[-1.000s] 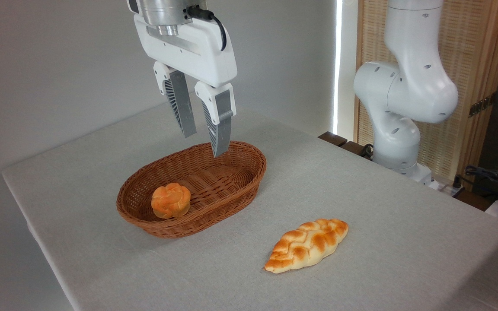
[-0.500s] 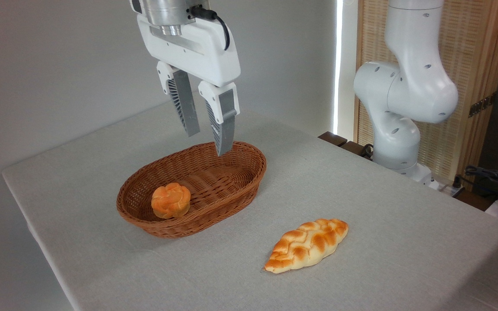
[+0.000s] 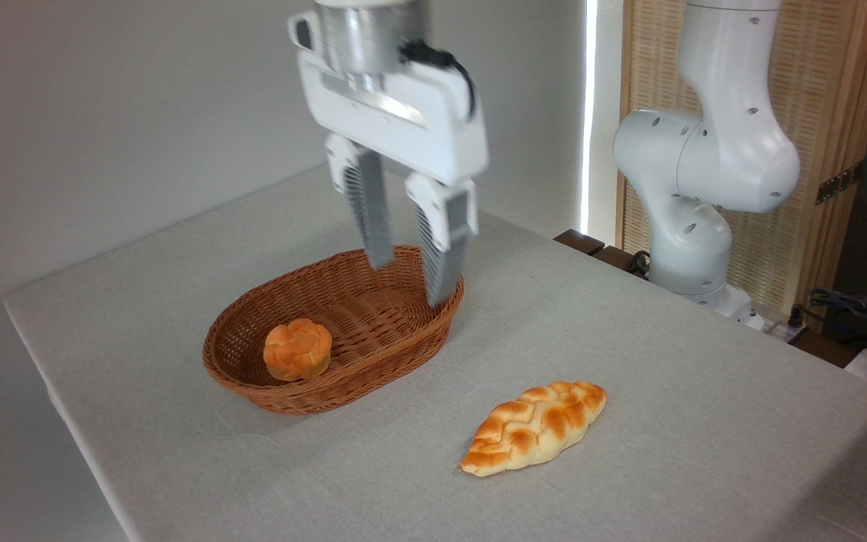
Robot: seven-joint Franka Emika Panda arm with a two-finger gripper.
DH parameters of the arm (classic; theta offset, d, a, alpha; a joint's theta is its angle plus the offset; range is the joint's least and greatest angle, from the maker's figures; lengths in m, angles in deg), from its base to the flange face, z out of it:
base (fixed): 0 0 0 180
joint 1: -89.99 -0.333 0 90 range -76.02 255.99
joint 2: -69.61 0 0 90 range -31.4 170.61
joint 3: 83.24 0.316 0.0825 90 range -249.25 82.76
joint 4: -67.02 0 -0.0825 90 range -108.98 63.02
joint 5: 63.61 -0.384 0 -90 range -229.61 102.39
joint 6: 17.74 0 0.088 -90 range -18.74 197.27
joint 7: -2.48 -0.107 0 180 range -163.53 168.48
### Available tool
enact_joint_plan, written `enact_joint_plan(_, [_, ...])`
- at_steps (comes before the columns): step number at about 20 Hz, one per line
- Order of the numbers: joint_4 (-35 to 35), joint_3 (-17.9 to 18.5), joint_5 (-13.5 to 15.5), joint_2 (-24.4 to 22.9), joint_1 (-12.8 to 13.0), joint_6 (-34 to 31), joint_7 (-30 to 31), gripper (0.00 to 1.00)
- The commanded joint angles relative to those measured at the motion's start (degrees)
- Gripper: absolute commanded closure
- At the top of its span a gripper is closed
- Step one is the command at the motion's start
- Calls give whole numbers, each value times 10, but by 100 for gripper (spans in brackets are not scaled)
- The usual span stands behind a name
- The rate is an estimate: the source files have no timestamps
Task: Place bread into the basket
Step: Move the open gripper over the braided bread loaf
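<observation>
1. Our white two-finger end effector (image 3: pixel 411 280) hangs spread and empty above the oval brown wicker basket (image 3: pixel 373 354), free to reach out.
2. We see the long braided golden loaf (image 3: pixel 533 438) lying toward the worktop's (image 3: pixel 667 376) near edge, well apart from the basket.

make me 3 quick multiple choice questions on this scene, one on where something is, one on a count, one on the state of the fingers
1. Where does the braided loaf lie?
A. in the basket
B. on the table, outside the wicker basket
C. between the fingers

2. How many bread pieces are inside the basket?
A. none
B. one
C. two

3. How are the gripper fingers?
A. apart, holding nothing
B. shut on the loaf
C. shut on the bun

Answers:
1 B: the loaf rests on the grey tablecloth, right of the basket.
2 B: only the round knotted bun sits inside.
3 A: a clear gap shows between them, above the basket's far end.
</observation>
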Motion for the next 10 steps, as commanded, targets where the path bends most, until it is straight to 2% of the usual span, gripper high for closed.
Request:
enact_joint_plan(1, [-84,1,-40,-38,-20,28,-57,0])
enact_joint_plan(3, [-112,1,-53,-40,-21,38,-58,0])
enact_joint_plan(7, [-192,2,-60,-38,-22,115,-57,0])
enact_joint_plan(10, [-236,23,-96,-37,-22,158,-58,0])
